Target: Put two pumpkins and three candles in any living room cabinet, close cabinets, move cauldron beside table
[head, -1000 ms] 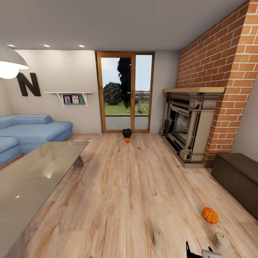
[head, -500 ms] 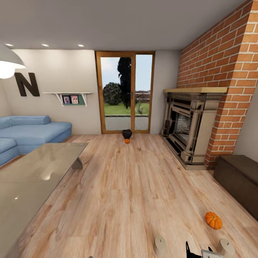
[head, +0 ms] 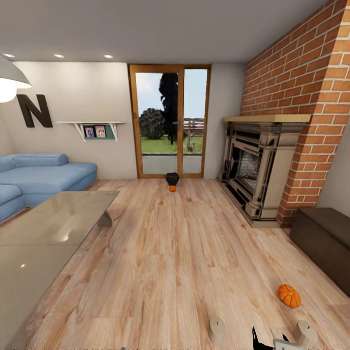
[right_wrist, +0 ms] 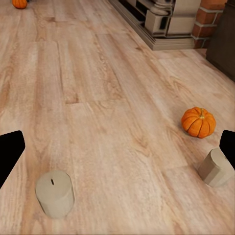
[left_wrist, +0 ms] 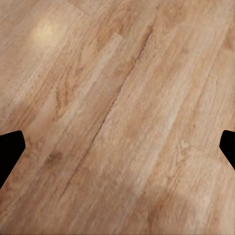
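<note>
Judging by how things lie, the task has hardly begun. The long low dark brown wooden cabinet [head: 324, 243] stands against the wall just beside the brick-clad stone-coloured fireplace [head: 257, 167], its flat top bare and its fronts apparently closed, though only part of it shows.

On the pale plank floor [head: 175, 253], out in front of the cabinet, sits one bright orange ribbed pumpkin [head: 289, 295]. Two short beige-grey cylindrical candles lie nearer the robot than that pumpkin: one [head: 217, 328] farther from the cabinet, the other [head: 305, 332] closer to it. A third candle I cannot find here. The second small orange pumpkin [head: 172, 188] rests far from the cabinet, by the wood-framed glass door [head: 169, 121], touching or just in front of the small round black cauldron [head: 172, 179]. That cauldron is well apart from the low rectangular coffee table with its glossy grey-beige tabletop [head: 53, 233], so that step is also left to do.

The left gripper [left_wrist: 117, 147] hangs over bare floor with its black fingers [left_wrist: 9, 149] spread wide and nothing between them. The right gripper [right_wrist: 117, 147] is likewise spread wide and empty, looking toward the near pumpkin [right_wrist: 198, 122] and both candles [right_wrist: 54, 193] [right_wrist: 216, 167].

All five items remain to be stowed, likely starting with those nearest the cabinet.
</note>
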Motion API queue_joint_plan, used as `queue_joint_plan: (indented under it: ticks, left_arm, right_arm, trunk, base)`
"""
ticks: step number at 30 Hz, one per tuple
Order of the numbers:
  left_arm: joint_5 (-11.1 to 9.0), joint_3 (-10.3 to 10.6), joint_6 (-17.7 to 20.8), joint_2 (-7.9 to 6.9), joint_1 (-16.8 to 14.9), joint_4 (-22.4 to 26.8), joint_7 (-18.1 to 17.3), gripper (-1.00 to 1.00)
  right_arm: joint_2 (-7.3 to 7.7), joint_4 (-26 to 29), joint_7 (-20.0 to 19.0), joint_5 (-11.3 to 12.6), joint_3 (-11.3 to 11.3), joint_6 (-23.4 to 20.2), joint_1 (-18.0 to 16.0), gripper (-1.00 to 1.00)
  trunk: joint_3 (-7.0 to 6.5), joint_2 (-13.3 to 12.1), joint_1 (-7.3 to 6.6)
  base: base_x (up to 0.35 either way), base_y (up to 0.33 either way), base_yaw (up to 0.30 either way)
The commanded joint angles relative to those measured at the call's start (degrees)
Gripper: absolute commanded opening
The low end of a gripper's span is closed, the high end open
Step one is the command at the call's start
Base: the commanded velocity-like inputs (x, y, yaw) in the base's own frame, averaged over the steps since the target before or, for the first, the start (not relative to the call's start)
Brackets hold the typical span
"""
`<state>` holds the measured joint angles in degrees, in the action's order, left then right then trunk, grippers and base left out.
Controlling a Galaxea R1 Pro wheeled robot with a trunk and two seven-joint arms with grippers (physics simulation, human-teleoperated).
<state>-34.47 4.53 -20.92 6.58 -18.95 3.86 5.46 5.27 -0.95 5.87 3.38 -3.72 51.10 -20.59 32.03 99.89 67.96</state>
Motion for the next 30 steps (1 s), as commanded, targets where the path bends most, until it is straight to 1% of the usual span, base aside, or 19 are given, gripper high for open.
queue_joint_plan:
  ticks: [1, 13, 17, 18, 22, 24, 27, 30]
  left_arm:
    - [-0.08, 0.48, -0.15, 0.01, -0.03, 0.01, 0.43, 1.0]
    - [-0.08, 0.48, -0.13, 0.01, -0.03, 0.01, 0.28, 1.0]
    - [-0.14, 0.5, 0.11, -0.19, -0.03, 0.01, 0.31, 1.0]
    - [-0.12, 0.57, 0.16, -1.06, -0.03, -0.06, 0.22, 1.0]
    - [-0.12, 0.6, 0.08, -1.97, -0.03, -1.4, 0.18, 1.0]
    - [-0.04, 0.62, -0.16, -2.83, -0.03, -2.11, 0.13, 1.0]
    - [0.07, 0.65, -0.29, -3.18, -0.03, -2.34, 0.1, 1.0]
    - [0.21, 0.66, -0.34, -3.09, -0.03, -2.43, 0.08, 1.0]
  right_arm:
    - [0.0, -0.1, -0.15, -0.04, -0.33, 0.23, -0.06, 1.0]
    - [0.0, -0.11, -0.15, -0.04, -0.33, 0.23, -0.06, 1.0]
    - [-0.04, -0.11, -0.15, -0.04, -0.33, 0.22, -0.06, 1.0]
    - [-0.07, -0.11, -0.15, -0.04, -0.33, -0.44, -0.06, 1.0]
    - [0.07, -0.11, -0.15, 0.09, -0.38, -1.08, -0.06, 1.0]
    - [0.3, -0.06, -0.15, 0.12, -0.41, -1.26, -0.06, 1.0]
    - [0.5, -0.03, -0.15, 0.16, -0.41, -1.33, -0.06, 1.0]
    - [1.3, -0.02, -0.15, 0.21, -0.41, -1.35, -0.06, 1.0]
  trunk:
    - [0.15, 0.03, -0.01]
    - [1.24, 0.03, -0.01]
    - [1.6, 0.03, -0.01]
    - [1.69, 0.03, -0.01]
    - [2.05, 0.03, -0.01]
    - [2.23, 0.03, -0.01]
    - [2.5, 0.03, -0.01]
    - [2.77, 0.03, -0.01]
  base:
    - [0.0, 0.0, 0.0]
    - [0.0, 0.0, 0.0]
    - [0.0, 0.0, 0.0]
    - [0.0, 0.0, 0.0]
    - [0.0, 0.0, 0.0]
    - [0.0, 0.0, 0.0]
    - [0.0, 0.0, 0.0]
    - [0.0, 0.038, 0.0]
